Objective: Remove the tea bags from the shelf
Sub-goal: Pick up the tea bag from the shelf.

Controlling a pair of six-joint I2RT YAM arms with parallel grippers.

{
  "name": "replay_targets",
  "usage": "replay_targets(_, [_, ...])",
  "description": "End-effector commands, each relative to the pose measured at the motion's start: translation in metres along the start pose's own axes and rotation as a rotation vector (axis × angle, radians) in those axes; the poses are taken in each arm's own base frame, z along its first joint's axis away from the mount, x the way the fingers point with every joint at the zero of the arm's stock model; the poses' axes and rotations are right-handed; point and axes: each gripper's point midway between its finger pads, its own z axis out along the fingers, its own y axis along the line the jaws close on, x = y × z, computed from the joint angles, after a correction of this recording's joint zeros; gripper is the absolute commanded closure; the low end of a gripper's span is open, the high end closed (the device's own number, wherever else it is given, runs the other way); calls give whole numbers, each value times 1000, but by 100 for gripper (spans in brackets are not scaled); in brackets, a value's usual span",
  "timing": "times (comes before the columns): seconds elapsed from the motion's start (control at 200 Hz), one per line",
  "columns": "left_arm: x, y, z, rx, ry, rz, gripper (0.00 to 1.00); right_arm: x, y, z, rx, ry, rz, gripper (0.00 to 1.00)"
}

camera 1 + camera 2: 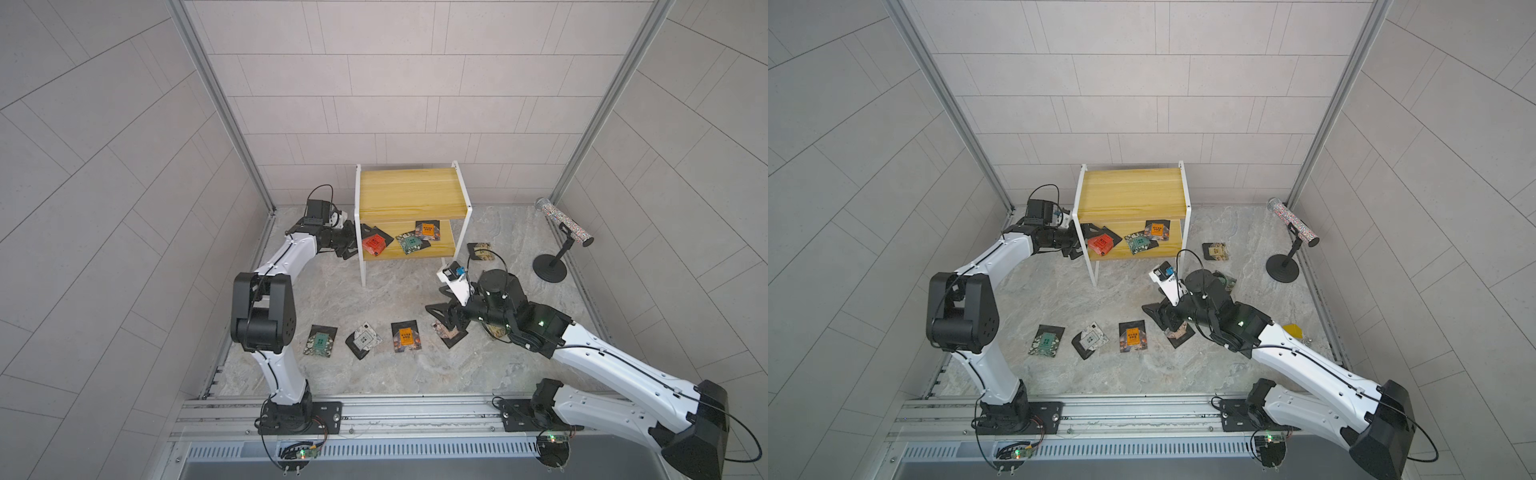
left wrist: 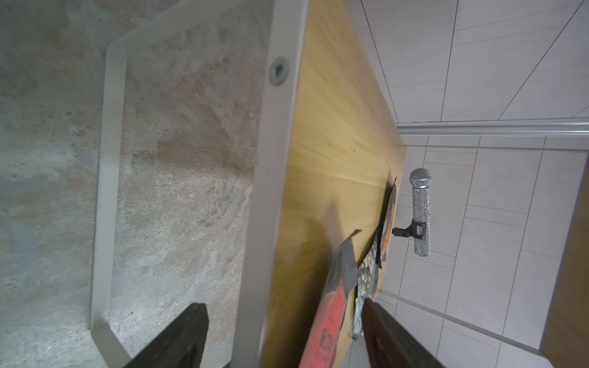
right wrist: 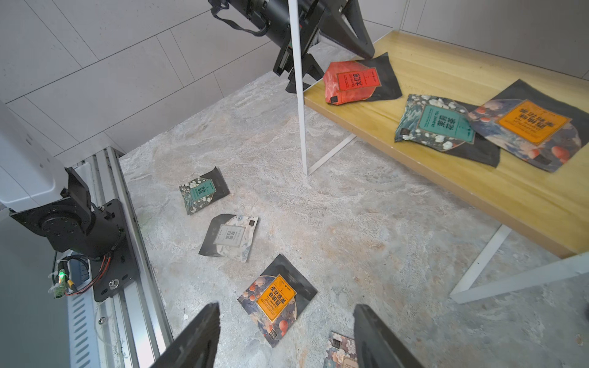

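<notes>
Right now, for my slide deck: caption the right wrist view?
Open right gripper above tabletop sachets; three tea bags on the shelf.

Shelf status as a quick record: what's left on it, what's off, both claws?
shelf top board: bare
lower board: red tea bag, green tea bag, orange tea bag
table: at least five more, white tea bag among them
left claw: open, at the shelf's left end by the red tea bag
right claw: open, empty, well above the table

A glittery microphone (image 1: 567,224) sits tilted on a black round-based stand (image 1: 549,269).
</notes>
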Motion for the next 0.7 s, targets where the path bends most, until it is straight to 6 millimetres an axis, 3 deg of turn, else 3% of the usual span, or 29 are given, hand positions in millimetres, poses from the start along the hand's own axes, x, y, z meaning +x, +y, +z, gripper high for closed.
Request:
replay_targets(0.0, [-1,-9,1,8,5,41,24,-3,-3,-5,23,-11,7,30])
replay_targets(0.12, [1,-5,1,-4,13,39,35,-3,-4,-7,31,-17,3,30])
replay_targets(0.34, [1,1,-6,-18,2,33,45,-3,-5,-6,32,-19,2,30])
replay_targets(0.695, [-2,16,-28,-34,-43,5,56,-4,-5,-5,31,-27,3,30])
